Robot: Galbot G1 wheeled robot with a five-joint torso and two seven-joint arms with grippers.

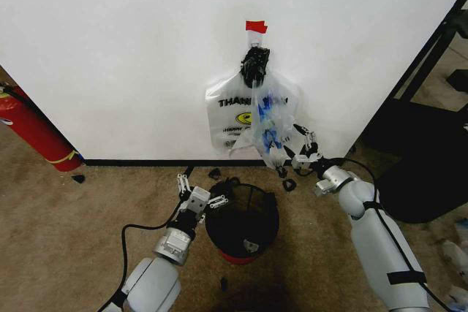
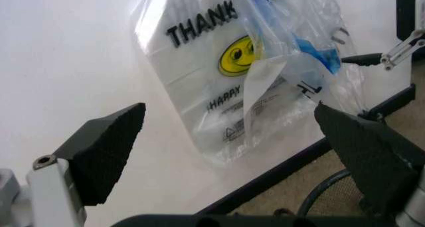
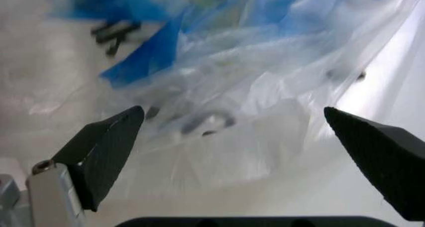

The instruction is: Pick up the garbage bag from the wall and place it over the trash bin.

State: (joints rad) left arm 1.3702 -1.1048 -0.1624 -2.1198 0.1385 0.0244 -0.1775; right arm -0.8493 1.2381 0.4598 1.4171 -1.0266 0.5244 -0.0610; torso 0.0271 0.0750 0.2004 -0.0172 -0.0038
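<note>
Both arms are reaching forward from the lower edge of the head view, one on each side of the trash bin [image 1: 242, 226], which is standing upright on the brown carpet [image 1: 66, 239] just in front of the wall [image 1: 131, 49]. On the bin's left side, the left gripper [image 1: 196, 196] is hovering just beside the rim, its jaws spread wide with nothing between them; in its wrist view the two dark pads [image 2: 106, 157] are framing the garbage bag [image 2: 226, 87] from a distance. The right gripper [image 1: 302, 153] is sitting beyond the bin and to its right, close against the lower right edge of the bag, jaws also wide apart and gripping nothing, with crumpled clear and blue plastic lying between them in its wrist view.

The bag is hanging flat against the white wall above and behind the bin, gathered at its top on a black hook [image 1: 254, 63] under a piece of red tape [image 1: 256, 27]. Its long axis is running vertically, handles up and bottom edge down near the black baseboard [image 1: 146, 161]. A red fire extinguisher [image 1: 33, 131] is leaning far to the bin's left. Small black scraps [image 1: 77, 178] are lying on the carpet near the baseboard.
</note>
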